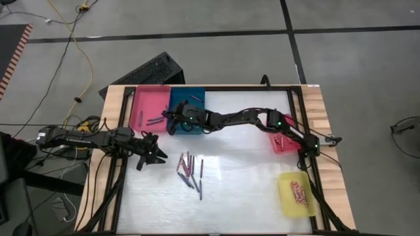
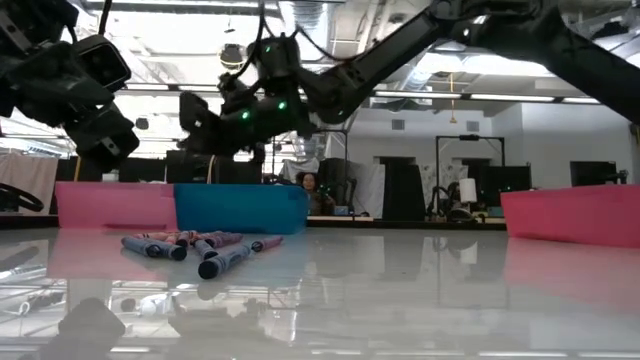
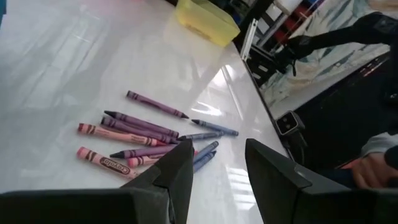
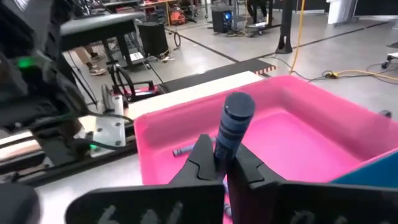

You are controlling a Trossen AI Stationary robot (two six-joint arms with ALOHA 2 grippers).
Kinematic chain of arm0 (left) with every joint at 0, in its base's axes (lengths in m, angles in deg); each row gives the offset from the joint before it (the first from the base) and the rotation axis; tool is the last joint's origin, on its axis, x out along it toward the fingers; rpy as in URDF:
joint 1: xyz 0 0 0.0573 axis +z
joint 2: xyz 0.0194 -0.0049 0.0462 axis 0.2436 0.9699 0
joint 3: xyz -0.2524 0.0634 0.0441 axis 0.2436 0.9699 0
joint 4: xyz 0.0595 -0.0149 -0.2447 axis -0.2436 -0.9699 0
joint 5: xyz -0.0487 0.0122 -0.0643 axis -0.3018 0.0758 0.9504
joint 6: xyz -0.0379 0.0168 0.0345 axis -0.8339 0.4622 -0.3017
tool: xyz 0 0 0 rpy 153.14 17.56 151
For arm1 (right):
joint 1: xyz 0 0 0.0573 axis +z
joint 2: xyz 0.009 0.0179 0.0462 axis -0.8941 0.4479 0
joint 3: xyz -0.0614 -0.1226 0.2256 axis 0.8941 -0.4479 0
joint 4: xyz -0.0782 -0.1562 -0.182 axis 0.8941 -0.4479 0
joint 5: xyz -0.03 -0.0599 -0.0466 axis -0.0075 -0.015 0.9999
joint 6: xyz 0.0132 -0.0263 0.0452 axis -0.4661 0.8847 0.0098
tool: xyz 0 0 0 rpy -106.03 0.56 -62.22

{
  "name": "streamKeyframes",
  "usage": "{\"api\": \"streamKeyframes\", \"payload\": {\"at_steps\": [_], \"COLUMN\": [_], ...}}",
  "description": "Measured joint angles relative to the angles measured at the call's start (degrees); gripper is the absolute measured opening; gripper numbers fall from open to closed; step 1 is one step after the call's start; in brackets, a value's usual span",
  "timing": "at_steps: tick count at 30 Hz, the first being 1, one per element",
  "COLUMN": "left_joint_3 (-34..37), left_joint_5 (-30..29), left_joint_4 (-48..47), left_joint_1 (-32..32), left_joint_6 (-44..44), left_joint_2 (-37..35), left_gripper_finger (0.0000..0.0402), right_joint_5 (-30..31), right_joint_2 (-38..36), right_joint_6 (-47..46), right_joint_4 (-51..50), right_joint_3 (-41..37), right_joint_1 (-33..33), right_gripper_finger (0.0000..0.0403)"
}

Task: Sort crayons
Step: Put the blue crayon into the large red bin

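The right gripper (image 4: 219, 163) is clamped on 1 grey-blue crayon (image 4: 232, 127), held upright over the pink tray (image 1: 149, 105) just beside the blue tray (image 1: 197, 98) at the desk's (image 1: 249, 196) far edge. The left gripper (image 3: 217, 171) hovers with its fingers parted and nothing between them, just beside the loose crayons (image 1: 189, 172) lying mid-desk. More crayons lie in the yellow tray (image 1: 286, 196) and the red tray (image 1: 276, 142).
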Motion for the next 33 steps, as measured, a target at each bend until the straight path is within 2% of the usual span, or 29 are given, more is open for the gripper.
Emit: {"api": "streamKeyframes", "payload": {"at_steps": [7,12,22,33], "left_joint_3": [0.0,0.0,0.0,0.0], "left_joint_5": [0.0,0.42,-0.05,-0.14], "left_joint_4": [0.29,0.16,0.18,0.18], "left_joint_1": [-0.09,-0.09,-0.09,-0.09], "left_joint_6": [-0.24,-0.52,-0.17,-0.18], "left_joint_2": [-0.02,-0.02,-0.02,-0.04], "left_gripper_finger": [0.0133,0.0133,0.0133,0.0133], "right_joint_5": [-0.3,-0.3,-0.35,-3.52], "right_joint_2": [4.7,4.87,4.81,4.11], "right_joint_6": [-0.06,0.01,-1.25,-0.16], "right_joint_4": [-1.73,-3.89,-8.57,-9.53], "right_joint_3": [5.46,5.82,5.77,5.69], "right_joint_1": [-0.26,-0.69,-1.04,-0.89], "right_gripper_finger": [0.0009,0.0013,0.0055,0.0081]}}
